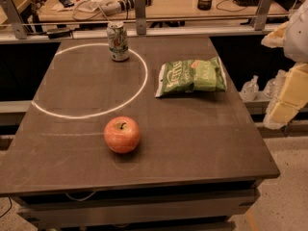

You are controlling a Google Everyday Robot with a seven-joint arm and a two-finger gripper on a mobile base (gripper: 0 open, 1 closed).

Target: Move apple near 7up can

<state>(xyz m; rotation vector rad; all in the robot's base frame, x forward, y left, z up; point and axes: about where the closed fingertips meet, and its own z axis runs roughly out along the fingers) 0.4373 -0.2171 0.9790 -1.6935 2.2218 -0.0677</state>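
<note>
Apple sits on dark surface nr front edge, well left of the hand. 7up can stands upright farther left & back; green chip bag lies nearest hand. Hand hangs beyond surface's right edge; it's fully open.

Nothing is reading clearly: the green chip bag is showing white lettering I cannot make out. The pincer is hanging beyond the tabletop's right edge.
</note>
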